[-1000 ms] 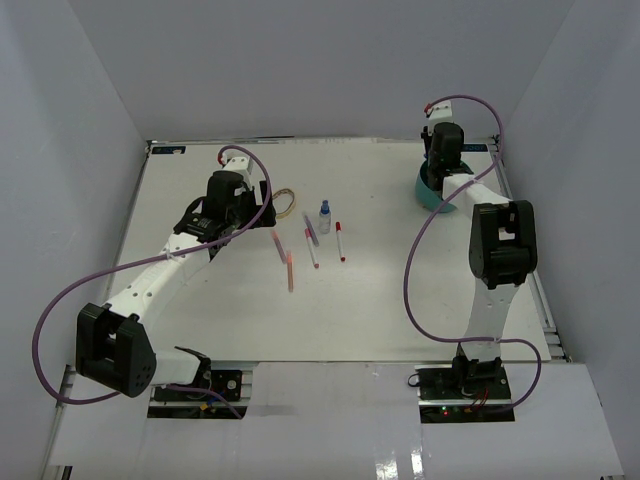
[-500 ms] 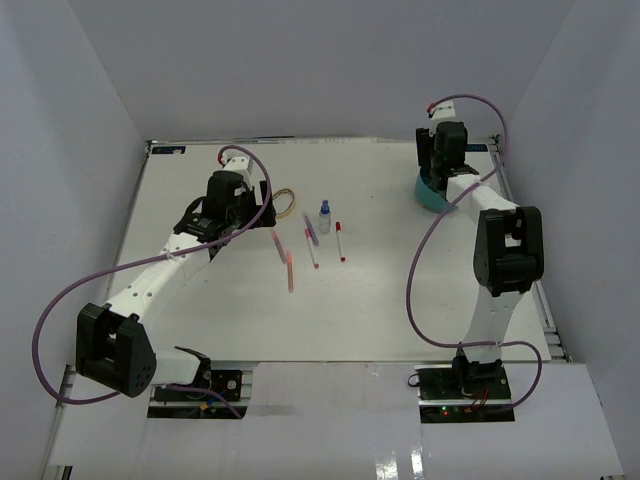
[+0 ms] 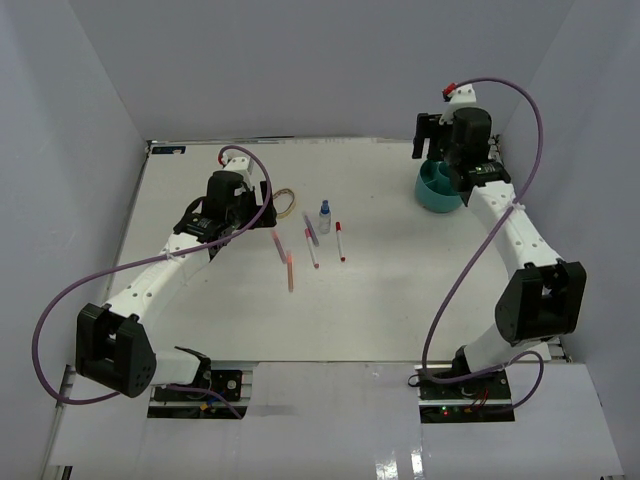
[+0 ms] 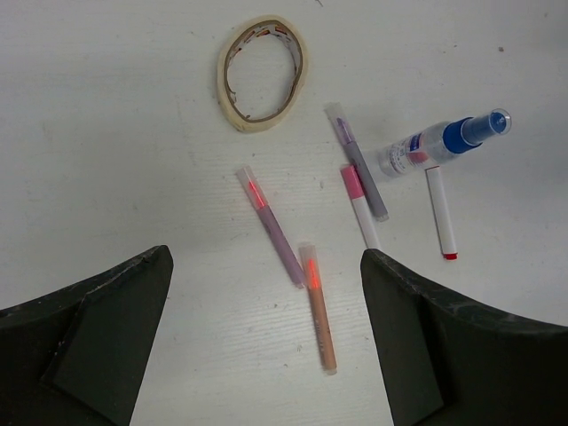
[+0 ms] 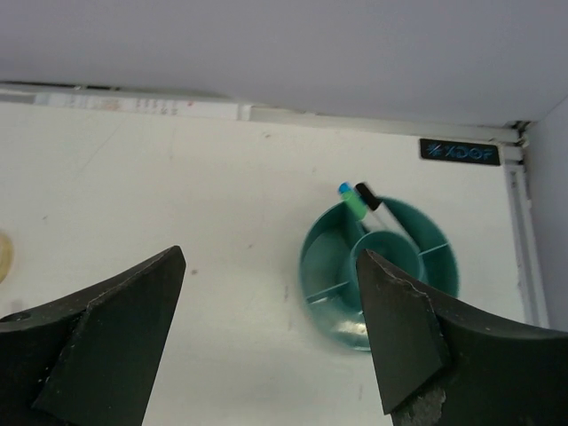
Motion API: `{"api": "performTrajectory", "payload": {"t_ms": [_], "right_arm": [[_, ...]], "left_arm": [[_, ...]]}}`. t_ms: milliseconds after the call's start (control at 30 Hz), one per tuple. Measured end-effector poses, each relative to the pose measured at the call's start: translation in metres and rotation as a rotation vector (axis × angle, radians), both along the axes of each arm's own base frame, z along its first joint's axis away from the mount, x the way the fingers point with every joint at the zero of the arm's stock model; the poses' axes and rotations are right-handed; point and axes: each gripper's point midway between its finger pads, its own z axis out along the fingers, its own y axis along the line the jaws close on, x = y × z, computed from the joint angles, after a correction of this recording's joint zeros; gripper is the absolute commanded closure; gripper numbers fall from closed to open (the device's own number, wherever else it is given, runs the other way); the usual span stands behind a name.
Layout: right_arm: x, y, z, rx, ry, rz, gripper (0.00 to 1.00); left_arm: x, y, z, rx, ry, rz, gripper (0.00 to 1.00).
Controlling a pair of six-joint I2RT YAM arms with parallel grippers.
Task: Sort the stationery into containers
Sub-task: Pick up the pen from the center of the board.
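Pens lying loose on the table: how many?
5, clustered together: purple pen, orange pen beside it, grey pen, pink-capped pen alongside it, red-tipped white pen beside the bottle. None looks hidden.

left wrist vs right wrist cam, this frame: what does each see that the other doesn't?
Only left wrist: five loose pens, the tan loop and the blue-capped bottle, all on the table.
Only right wrist: the teal organiser with capped pens in one outer compartment, and a black XDOF label.
Both: the white table. Each view also shows its own gripper open and empty, left gripper and right gripper. A tan sliver at the right wrist's left edge may be the loop; cannot tell.
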Motion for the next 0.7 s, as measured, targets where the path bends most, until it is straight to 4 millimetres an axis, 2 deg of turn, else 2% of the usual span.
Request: {"api": "performTrajectory", "payload": {"t_ms": [100, 200, 367, 533, 700], "right_arm": [[-0.025, 0.029, -0.016, 0.023, 0.073, 0.060, 0.16], [-0.050, 0.064, -0.044, 0.028, 0.169, 0.128, 0.16], [-0.088, 0.110, -0.093, 0.035, 0.320, 0.208, 0.18], [-0.099, 0.145, -0.129, 0.055, 0.418, 0.246, 0.23], [-0.106, 0.166, -0.183, 0.047, 0.541, 0.245, 0.27]], "left_arm": [[-0.001, 0.000, 0.000, -0.002, 0.004, 0.000, 0.02], [-0.001, 0.000, -0.001, -0.004, 0.006, 0.002, 0.02], [-0.003, 0.001, 0.000, -0.002, 0.009, 0.003, 0.02], [-0.003, 0.003, 0.002, 0.002, 0.002, 0.012, 0.02], [-0.003, 0.004, 0.002, 0.006, 0.000, 0.019, 0.02]]}}
